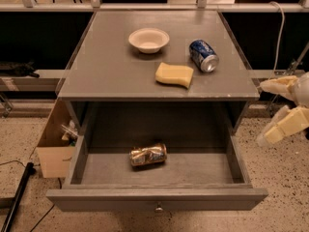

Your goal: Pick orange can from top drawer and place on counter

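Observation:
The orange can (147, 154) lies on its side on the floor of the top drawer (157, 197), which is pulled open toward me. The counter (116, 66) is the flat grey top of the cabinet behind the drawer. My gripper (280, 108) is at the right edge of the view, beside the cabinet's right side, level with the drawer and well right of the can. Its pale fingers (289, 124) stand apart and hold nothing.
On the counter are a white bowl (148, 40), a yellow sponge (174, 75) and a blue can (203, 55) lying on its side. A cardboard box (55, 144) stands on the floor left of the cabinet. A black pole (17, 197) and a cable lie at bottom left.

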You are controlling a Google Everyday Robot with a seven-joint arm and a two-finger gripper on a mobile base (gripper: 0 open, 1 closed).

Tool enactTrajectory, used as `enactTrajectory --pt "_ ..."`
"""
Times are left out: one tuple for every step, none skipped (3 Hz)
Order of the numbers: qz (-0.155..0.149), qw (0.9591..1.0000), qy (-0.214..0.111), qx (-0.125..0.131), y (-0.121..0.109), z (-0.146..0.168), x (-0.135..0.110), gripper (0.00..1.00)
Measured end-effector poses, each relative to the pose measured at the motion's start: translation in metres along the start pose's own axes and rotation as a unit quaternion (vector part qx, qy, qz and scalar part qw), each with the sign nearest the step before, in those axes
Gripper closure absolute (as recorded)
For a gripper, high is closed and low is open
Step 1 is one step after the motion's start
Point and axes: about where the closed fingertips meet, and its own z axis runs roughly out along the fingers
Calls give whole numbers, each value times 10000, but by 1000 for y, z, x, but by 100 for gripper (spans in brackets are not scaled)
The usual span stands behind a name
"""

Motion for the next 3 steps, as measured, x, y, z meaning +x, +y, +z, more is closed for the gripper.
enactTrajectory --pt "0 10000 0 0 0 0 0 0" --pt "25 9999 -31 -93 3 13 0 0" --pt "77 9996 -36 -255 9 41 0 0"
